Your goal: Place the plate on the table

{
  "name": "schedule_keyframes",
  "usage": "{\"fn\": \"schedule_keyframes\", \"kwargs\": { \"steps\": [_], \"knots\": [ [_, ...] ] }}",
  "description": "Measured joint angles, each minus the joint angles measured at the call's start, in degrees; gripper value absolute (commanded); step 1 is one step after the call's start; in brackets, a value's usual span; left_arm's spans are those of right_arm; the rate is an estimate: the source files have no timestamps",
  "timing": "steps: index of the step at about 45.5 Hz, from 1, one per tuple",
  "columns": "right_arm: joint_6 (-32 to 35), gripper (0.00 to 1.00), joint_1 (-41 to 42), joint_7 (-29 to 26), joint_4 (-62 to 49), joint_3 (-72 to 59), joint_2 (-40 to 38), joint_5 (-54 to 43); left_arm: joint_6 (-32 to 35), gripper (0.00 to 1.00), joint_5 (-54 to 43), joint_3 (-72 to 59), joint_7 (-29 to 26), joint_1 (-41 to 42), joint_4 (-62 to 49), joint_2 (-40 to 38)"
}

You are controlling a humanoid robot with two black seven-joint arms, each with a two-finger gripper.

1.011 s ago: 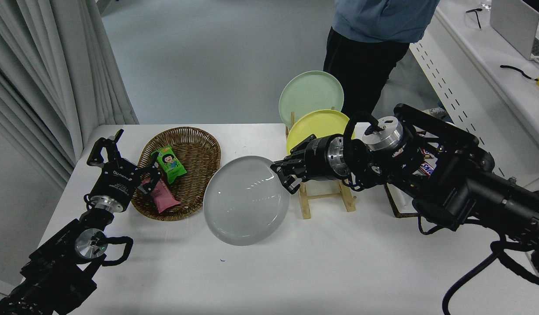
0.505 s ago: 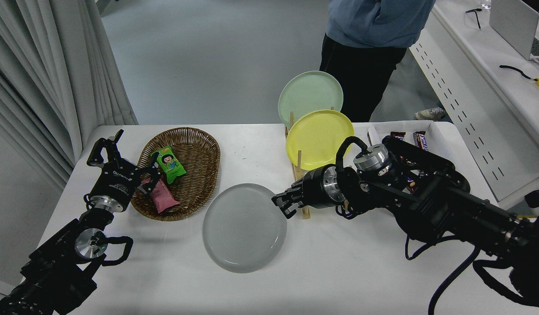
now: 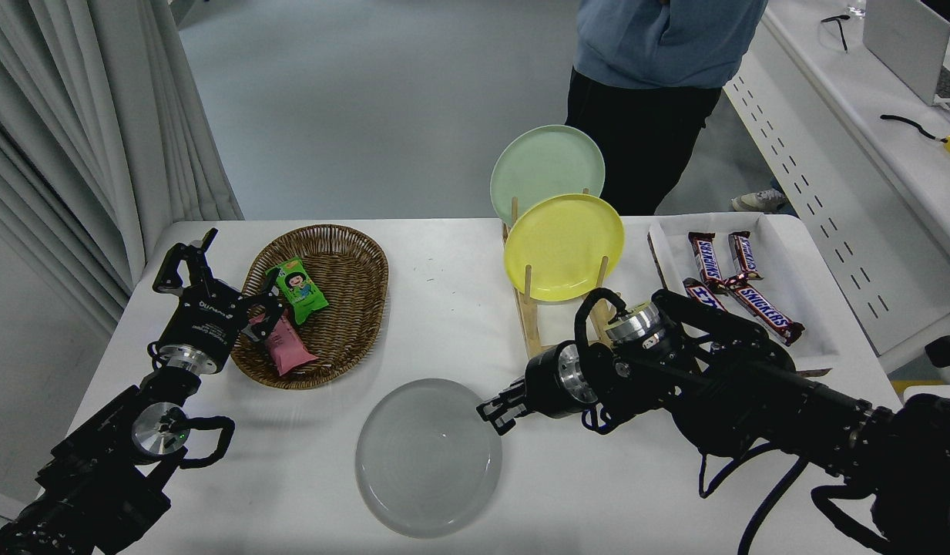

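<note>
Plate lowered toward the surface's near edge, now about flat.
Right pincer still grips the plate by its right rim above the surface; release pending. Left pincer parked near the left edge, open.

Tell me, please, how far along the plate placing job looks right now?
Nearly done: the grey plate looks flat just above the white table, clear of the wooden rack. The right gripper holds its right rim. Left: set it down, release and withdraw. The left gripper sits parked by the basket.
</note>
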Motion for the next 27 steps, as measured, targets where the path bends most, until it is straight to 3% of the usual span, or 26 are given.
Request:
{"fn": "schedule_keyframes", "kwargs": {
  "steps": [27],
  "knots": [
    [0.00, 0.00, -2.54, 0.01, -0.30, -0.55, -0.63, 1.26, 0.00, 1.00, 0.00, 0.00, 0.00, 0.00, 0.00, 0.00]
  ]
}}
